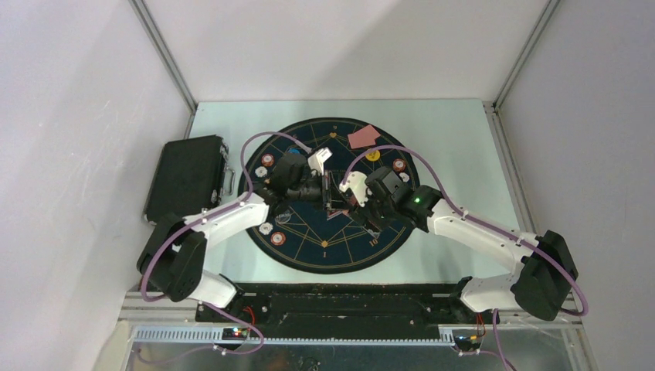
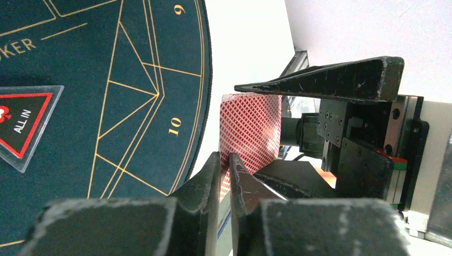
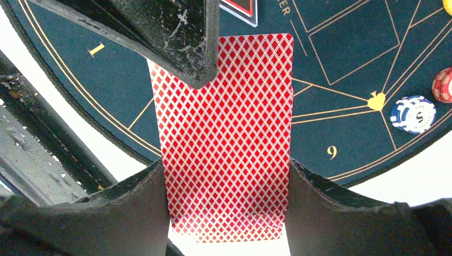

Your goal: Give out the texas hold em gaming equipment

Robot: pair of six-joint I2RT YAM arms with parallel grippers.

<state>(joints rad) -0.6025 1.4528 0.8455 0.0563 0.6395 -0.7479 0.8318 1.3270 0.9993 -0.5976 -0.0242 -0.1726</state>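
Observation:
My right gripper (image 3: 226, 165) is shut across the long edges of the red-patterned playing cards (image 3: 229, 122), holding them above the mat's near middle. My left gripper (image 2: 225, 156) has its jaws pinched on the edge of the same cards (image 2: 250, 128); one of its fingers (image 3: 176, 37) overlaps the card back. In the top view both grippers, left (image 1: 324, 189) and right (image 1: 345, 202), meet nose to nose. A red triangular "ALL IN" token (image 2: 21, 122) lies on the mat. A blue chip (image 3: 412, 114) and a red chip (image 3: 443, 85) lie near the rim.
The dark round mat (image 1: 332, 251) with gold lines carries more chips: red-white (image 1: 267, 160), yellow (image 1: 373, 155), white (image 1: 266, 229). A pink card (image 1: 363, 137) rests at its far edge. A black case (image 1: 189, 176) lies left of the mat. Grey walls close in on the table.

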